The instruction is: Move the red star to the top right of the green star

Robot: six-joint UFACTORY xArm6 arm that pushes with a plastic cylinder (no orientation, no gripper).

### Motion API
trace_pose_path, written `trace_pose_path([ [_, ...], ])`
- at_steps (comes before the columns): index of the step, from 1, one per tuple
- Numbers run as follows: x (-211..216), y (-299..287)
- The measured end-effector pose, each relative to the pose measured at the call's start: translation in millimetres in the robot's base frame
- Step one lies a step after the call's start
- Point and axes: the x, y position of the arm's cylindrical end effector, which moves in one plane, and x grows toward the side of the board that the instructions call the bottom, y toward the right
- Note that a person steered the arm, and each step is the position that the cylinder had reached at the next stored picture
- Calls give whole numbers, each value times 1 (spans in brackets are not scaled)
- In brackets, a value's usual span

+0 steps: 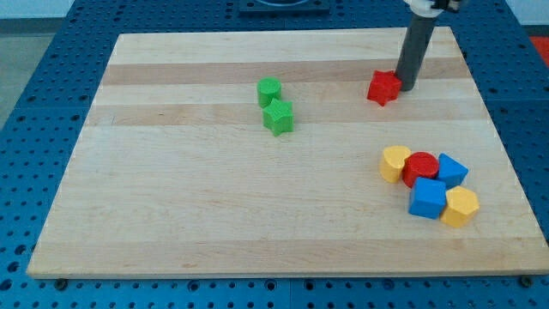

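The red star [383, 87] lies at the view's upper right on the wooden board [214, 215]. My tip [405, 88] rests right against the star's right side. The green star [278, 118] lies near the board's middle, well to the left of the red star and a little lower. A second green block [269, 89], rounder in shape, touches the green star's upper left.
A cluster sits at the view's lower right: a yellow block [395, 163], a red round block [420, 167], a blue block [452, 169], a blue cube [427, 199] and a yellow hexagon [461, 207]. The board's right edge is close to my tip.
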Motion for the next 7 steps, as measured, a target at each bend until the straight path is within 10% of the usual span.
trace_pose_path([
  [7, 38, -87],
])
